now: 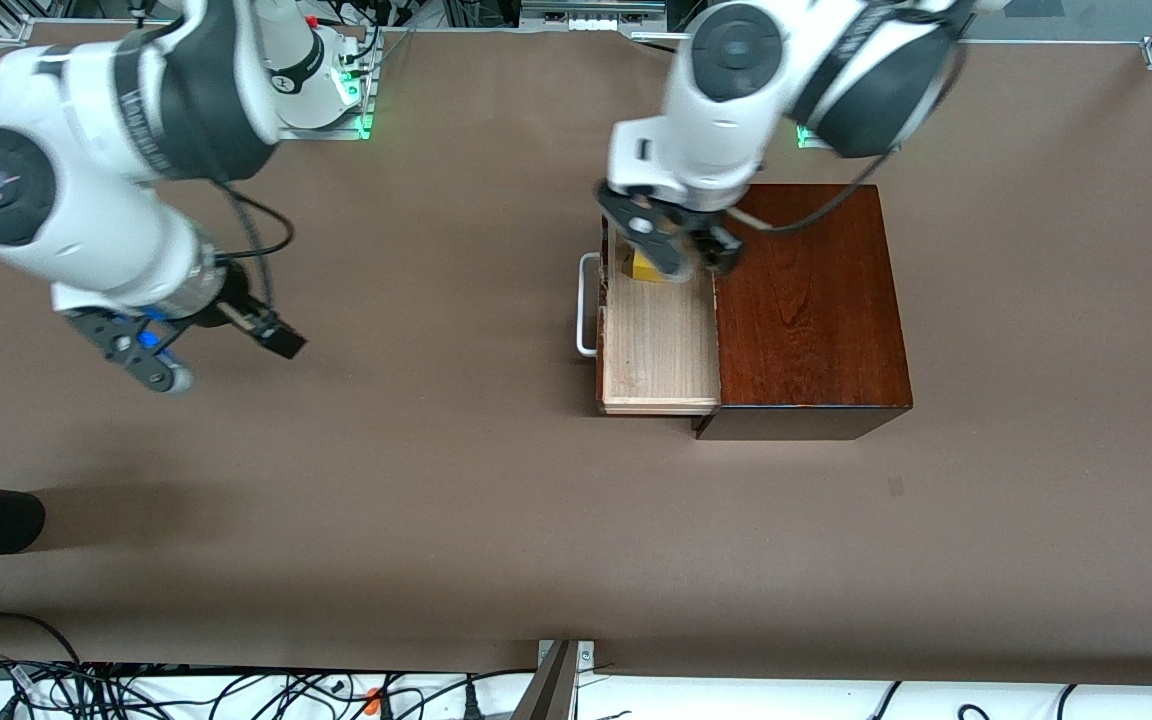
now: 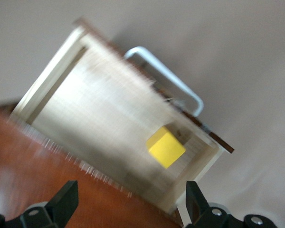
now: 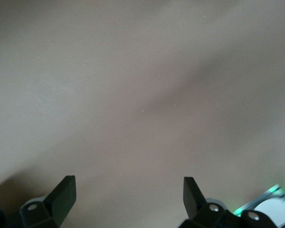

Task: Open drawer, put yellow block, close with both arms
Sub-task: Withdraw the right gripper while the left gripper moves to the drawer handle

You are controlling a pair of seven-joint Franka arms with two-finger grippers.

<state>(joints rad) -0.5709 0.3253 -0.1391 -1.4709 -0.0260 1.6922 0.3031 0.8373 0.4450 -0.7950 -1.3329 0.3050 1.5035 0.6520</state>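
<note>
Yellow block (image 2: 166,147) lies in open drawer (image 2: 104,114), below left hand (image 2: 128,202), fingers apart, empty. Right hand (image 3: 128,197) over bare tabletop (image 1: 436,500), fingers apart.

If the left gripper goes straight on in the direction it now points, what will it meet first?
Probably the pale floor of the open drawer, close to the yellow block lying in it. The left gripper hangs open above the drawer, pointing down; whether it would hit the block first is unclear.
</note>
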